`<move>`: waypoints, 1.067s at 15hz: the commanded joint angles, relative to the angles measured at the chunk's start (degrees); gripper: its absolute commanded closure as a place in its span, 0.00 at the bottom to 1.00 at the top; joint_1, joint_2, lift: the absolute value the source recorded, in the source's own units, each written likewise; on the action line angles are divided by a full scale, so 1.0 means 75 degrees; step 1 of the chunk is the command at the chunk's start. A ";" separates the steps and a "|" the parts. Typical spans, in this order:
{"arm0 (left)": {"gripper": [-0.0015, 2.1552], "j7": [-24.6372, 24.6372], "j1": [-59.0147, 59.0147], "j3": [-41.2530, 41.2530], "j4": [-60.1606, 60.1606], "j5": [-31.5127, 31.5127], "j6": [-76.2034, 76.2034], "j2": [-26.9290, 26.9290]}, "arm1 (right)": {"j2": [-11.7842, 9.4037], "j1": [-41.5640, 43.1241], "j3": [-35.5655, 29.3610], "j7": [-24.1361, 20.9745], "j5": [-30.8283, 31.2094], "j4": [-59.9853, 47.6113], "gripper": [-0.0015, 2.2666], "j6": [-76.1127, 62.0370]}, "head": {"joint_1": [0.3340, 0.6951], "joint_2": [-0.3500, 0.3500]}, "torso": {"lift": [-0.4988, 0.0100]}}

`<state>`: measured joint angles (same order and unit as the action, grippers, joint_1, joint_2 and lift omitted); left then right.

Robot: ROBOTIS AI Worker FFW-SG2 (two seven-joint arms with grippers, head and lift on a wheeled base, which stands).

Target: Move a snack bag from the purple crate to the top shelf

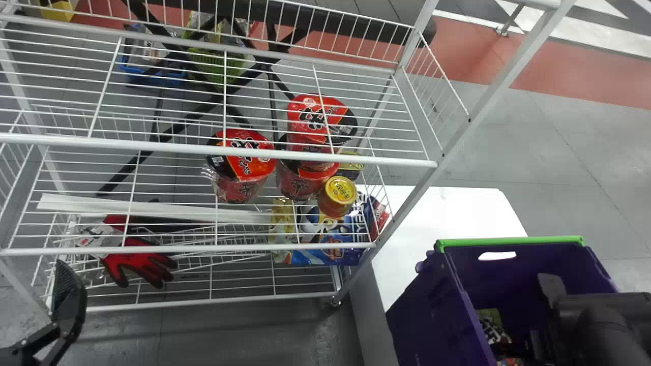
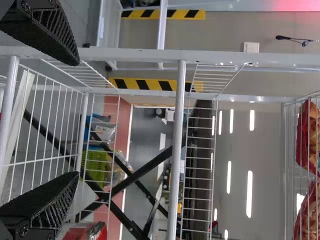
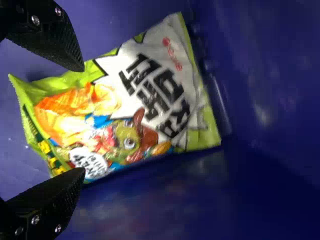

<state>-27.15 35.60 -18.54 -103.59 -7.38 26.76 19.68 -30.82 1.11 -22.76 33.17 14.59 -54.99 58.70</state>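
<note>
My right gripper (image 1: 529, 351) is down inside the purple crate (image 1: 452, 310), partly hidden by its own arm. The green and white snack bag (image 1: 491, 325) lies in the crate beside it. In the right wrist view, the gripper (image 3: 80, 120) is open, one finger over each long side of the snack bag (image 3: 145, 100), which lies on the crate's floor (image 3: 270, 150). My left gripper (image 1: 66, 305) is parked at the lower left, in front of the white wire rack (image 1: 218, 148); in its wrist view the left gripper (image 2: 77, 117) stands open with nothing between its fingers.
Red noodle cups (image 1: 244, 162), a yellow-lidded can (image 1: 338, 195) and blue snack packs (image 1: 325, 249) sit on the rack's lower levels, with red gloves (image 1: 137, 259) at left. A white table (image 1: 457, 208) stands behind the crate. The rack's post (image 1: 457, 127) rises left of the crate.
</note>
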 commanded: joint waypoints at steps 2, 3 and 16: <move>0.00 -0.0002 -0.0036 0.0000 0.0065 -0.0012 0.0070 -0.0034 | 0.0066 0.0063 0.0598 -0.0110 0.0528 0.0289 0.04 -0.0332 | 1.00 0.00 | 0.09; 0.00 -0.0002 -0.0048 0.0000 0.0089 -0.0012 0.0117 -0.0034 | 0.0090 0.0110 0.0715 -0.0145 0.0762 0.0430 0.04 -0.0590 | 1.00 0.00 | 0.09; 0.00 -0.0002 -0.0317 -0.0059 0.0393 -0.0211 0.0304 -0.0058 | 0.0137 0.0181 0.0984 -0.1094 0.1219 0.2129 0.04 -0.3871 | 1.00 0.00 | 0.09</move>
<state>-27.15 33.38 -18.99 -100.79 -8.81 28.86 19.25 -29.81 2.47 -15.40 25.06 23.73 -40.31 32.84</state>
